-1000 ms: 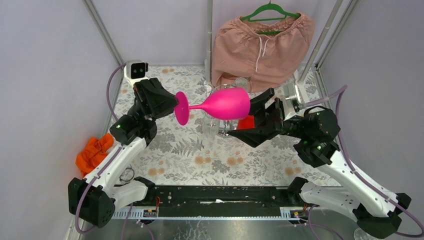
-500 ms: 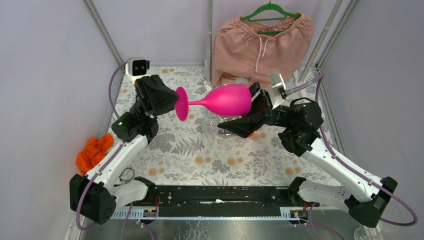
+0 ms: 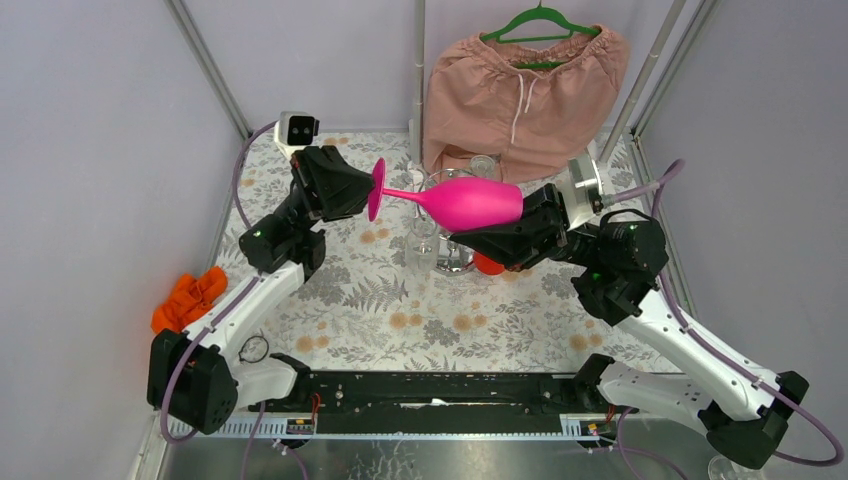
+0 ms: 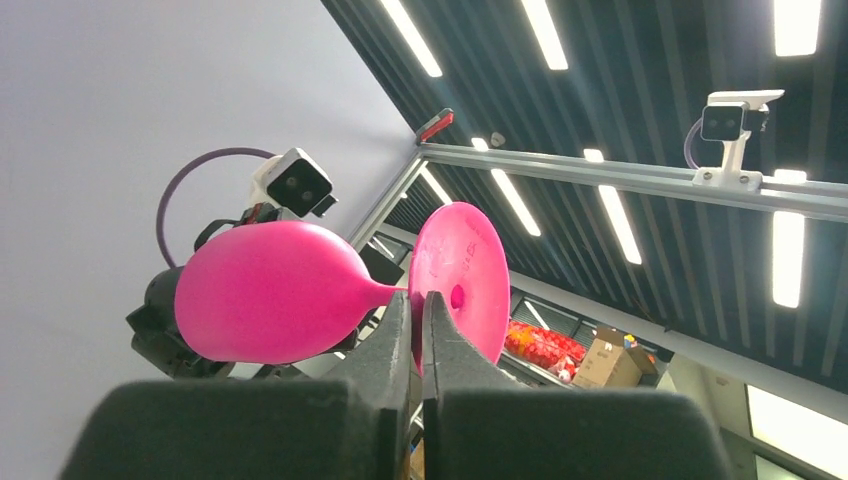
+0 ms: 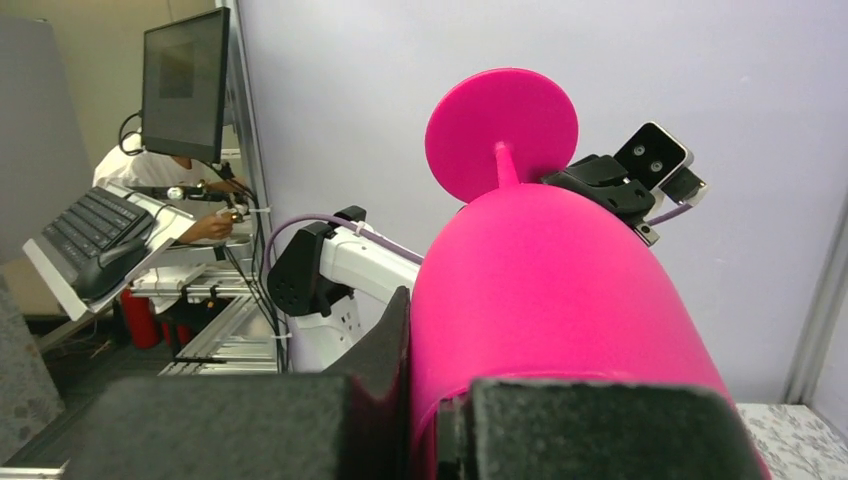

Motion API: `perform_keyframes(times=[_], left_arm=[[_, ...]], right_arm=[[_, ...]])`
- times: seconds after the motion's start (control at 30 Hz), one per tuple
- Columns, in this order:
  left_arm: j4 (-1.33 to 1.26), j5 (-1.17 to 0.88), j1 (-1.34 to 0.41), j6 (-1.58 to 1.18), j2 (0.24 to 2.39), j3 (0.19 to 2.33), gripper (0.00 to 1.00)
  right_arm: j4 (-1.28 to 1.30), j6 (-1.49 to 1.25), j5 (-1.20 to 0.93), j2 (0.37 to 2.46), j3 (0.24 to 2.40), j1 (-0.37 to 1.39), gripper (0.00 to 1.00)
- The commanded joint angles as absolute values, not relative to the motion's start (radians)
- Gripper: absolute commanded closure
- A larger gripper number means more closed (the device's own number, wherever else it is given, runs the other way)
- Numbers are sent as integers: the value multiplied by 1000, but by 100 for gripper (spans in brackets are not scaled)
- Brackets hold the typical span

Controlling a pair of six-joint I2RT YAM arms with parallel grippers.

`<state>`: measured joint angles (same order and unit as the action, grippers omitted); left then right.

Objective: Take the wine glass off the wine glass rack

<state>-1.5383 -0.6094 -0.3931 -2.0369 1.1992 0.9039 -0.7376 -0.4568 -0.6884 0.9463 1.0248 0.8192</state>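
Clamping the matte pink wine glass (image 3: 465, 203) by foot (left gripper (image 4: 421, 312)) and bowl rim (right gripper (image 3: 518, 217)) risks snapping its stem if both pull apart.

On my overhead feed I see a floral-patterned tabletop (image 3: 380, 300). Pink shorts (image 3: 520, 95) hang from a green hanger (image 3: 540, 18) at the far side, just right of a grey frame pole (image 3: 418, 70). A crumpled orange cloth (image 3: 185, 300) lies at the tabletop's left edge. My right wrist feed shows a monitor (image 5: 185, 85) and a keyboard (image 5: 100, 235) on its left.
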Motion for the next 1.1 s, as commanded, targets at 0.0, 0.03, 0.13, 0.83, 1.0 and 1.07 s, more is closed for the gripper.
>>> perform_keyframes(times=[0.0, 0.03, 0.13, 0.83, 1.0, 1.07], left_arm=[[-1603, -699, -399, -1945, 1226, 890, 94], [-1602, -702, -399, -1941, 1226, 892, 91], [-1594, -708, -399, -1928, 1221, 895, 76], [-175, -526, -410, -954, 1046, 1115, 15], [146, -298, -409, -805, 1048, 1200, 16], [254, -186, -410, -772, 1054, 1221, 16]], right_arm=[[-670, -451, -668, 930, 1020, 842, 100], [-658, -447, -662, 928, 1020, 842, 100], [-639, -445, -655, 930, 1021, 841, 100], [-475, -408, -512, 896, 1041, 841, 100], [-381, -367, -454, 859, 1034, 842, 100], [-366, -363, -430, 844, 1023, 842, 100]])
